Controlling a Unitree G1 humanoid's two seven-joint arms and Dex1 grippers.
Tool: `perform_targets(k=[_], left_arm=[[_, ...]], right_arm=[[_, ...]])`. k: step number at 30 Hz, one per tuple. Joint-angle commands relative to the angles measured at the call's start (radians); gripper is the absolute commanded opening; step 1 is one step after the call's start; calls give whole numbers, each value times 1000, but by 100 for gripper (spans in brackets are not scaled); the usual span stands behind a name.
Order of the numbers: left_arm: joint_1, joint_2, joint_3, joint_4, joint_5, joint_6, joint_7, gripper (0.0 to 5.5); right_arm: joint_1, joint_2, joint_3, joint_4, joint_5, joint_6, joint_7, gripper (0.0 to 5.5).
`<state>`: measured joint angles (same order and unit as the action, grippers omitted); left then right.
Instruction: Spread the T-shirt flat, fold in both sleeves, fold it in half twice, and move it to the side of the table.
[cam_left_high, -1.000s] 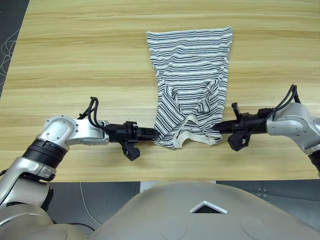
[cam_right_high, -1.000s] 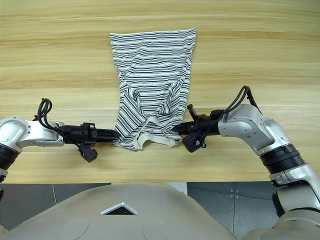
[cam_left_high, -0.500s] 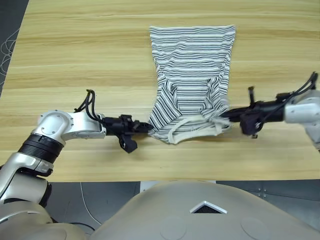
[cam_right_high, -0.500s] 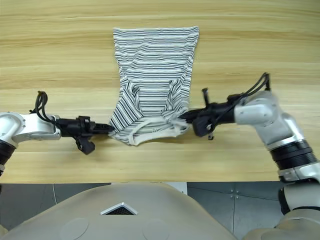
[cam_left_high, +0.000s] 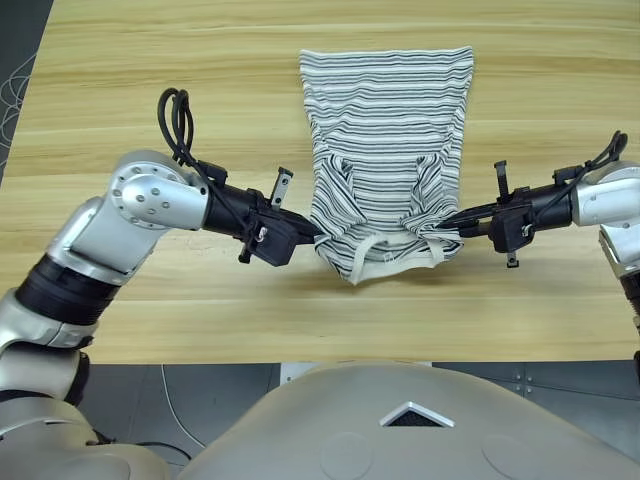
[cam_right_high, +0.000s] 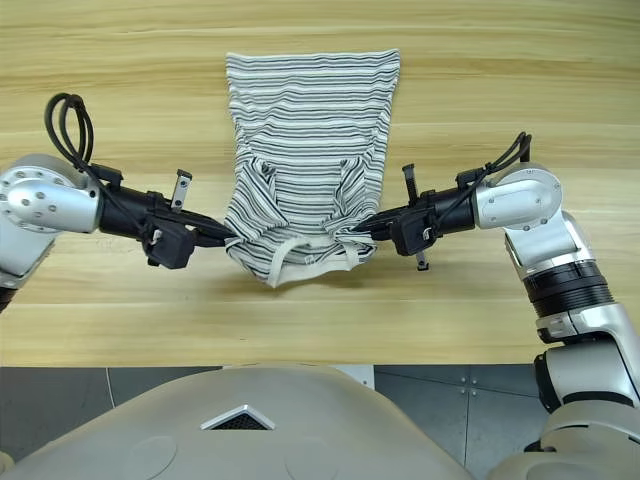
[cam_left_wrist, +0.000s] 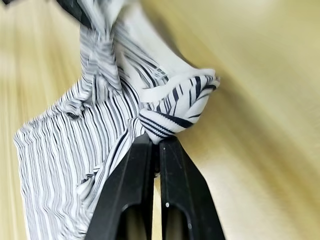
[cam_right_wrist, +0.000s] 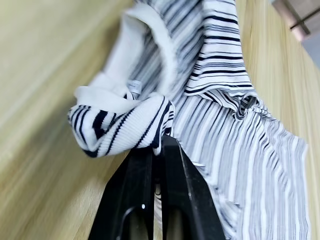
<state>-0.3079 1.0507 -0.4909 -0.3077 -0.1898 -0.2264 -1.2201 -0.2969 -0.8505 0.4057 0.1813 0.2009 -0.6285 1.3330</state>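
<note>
Nearest the robot, a bare strip of the wooden bench (cam_left_high: 150, 310) runs along its front edge. Just past it, the striped T-shirt (cam_left_high: 390, 130) starts w/ its white ribbed collar (cam_left_high: 385, 258) pointing toward the robot and sagging in a loop between the two arms. Left end effector (cam_left_high: 316, 238) comes in from the robot's left side, fingers pinched tight on the shirt's near left corner; in the wrist view the end effector (cam_left_wrist: 155, 146) has both black fingers (cam_left_wrist: 135, 170) pressed together on a bunched fold of striped fabric, no gap visible betw. them. Right end effector (cam_left_high: 441, 222) mirrors it from the robot's right, clamped on the near right corner; its wrist view shows the end effector (cam_right_wrist: 158, 144) closed on a rolled wad of striped cloth next to the collar. The near end of the shirt looks pulled taut betw. the two grips and casts a shadow on the bench under the collar, so it seems slightly raised there; can't tell how much. Farther out, creased folds sit on either side of the shirt's middle, approx. where the sleeves are tucked in. Beyond that the body lies flat on the bench, narrow and long, w/ its straight hem at the far end, roughly centred betw. the arms.
</note>
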Motion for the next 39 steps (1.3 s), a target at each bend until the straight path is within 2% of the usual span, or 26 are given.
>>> perform_targets(k=[1, 5, 10, 17, 22, 32, 39], left_arm=[[18, 98, 57, -94, -54, 85, -128, 12], [15, 113, 72, -67, 25, 66, -184, 12], [44, 126, 101, -63, 13, 66, -249, 12], [71, 129, 154, -126, -97, 105, -308, 12], [-33, 7, 149, -15, -13, 134, -235, 12], [-312, -231, 150, 406, 75, 121, -204, 12], [-518, -357, 171, 779, 139, 73, -146, 12]], right_arm=[[18, -67, -37, -103, 72, 91, 69, 10], [57, -101, -64, -195, 120, 173, 110, 10], [112, -127, -98, -277, 161, 231, 143, 10], [155, -131, -152, -328, 180, 262, 151, 10], [85, -63, -178, -291, 152, 273, 100, 10], [-138, 82, -163, -92, -11, 344, -48, 10], [-339, 197, -150, 223, -182, 258, -191, 10]])
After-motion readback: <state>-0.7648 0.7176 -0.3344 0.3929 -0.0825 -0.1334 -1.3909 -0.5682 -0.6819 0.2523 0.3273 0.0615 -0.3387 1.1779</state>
